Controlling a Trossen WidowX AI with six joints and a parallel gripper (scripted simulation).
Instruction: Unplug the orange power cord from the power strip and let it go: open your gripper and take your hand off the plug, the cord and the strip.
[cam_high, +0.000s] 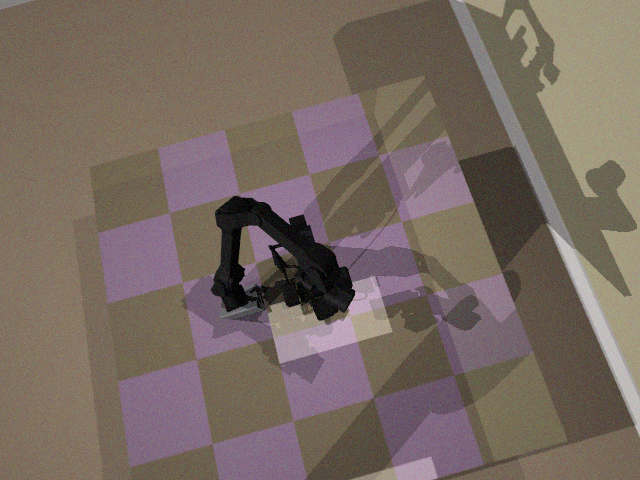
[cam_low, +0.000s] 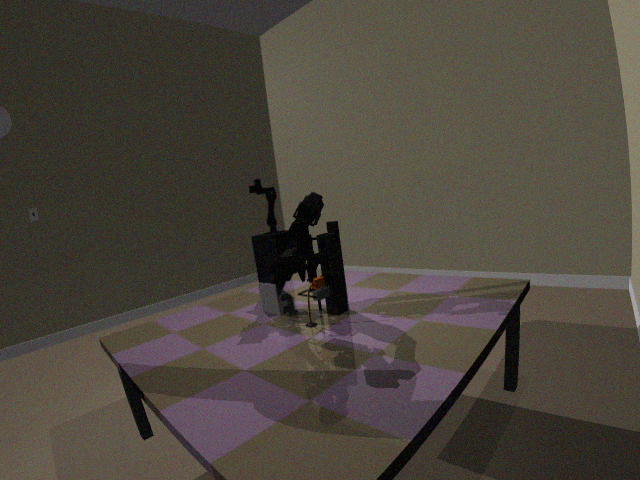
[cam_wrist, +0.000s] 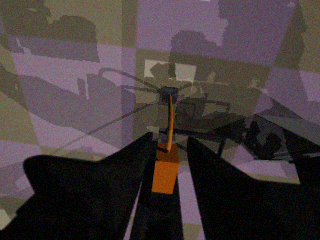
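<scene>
The orange plug (cam_wrist: 165, 170) sits between the two dark fingers of the gripper (cam_wrist: 169, 144) in the wrist view. The fingers stand partly closed, one on either side of the plug, close to its flanks; whether they press on it cannot be told, and nothing shows the plug gripped. A thin orange cord (cam_wrist: 170, 120) rises from the far end of the plug and runs in a slight curve to a small dark piece.

In the exterior view the plug (cam_low: 317, 282) shows as a small orange block low between two dark uprights, with a thin dark post standing on the table (cam_low: 217, 413) just in front. The strip itself is too dark and small to pick out. The arm (cam_low: 302, 235) is folded down over the plug from above.

From the top, the arm (cam_high: 242, 227) arches from its base (cam_high: 237, 308) across to the stand, and its bulk hides the plug. The table is chequered purple and olive, crossed by broad shadows. It stands in a room with tan walls and a pale skirting board (cam_low: 465, 276).
</scene>
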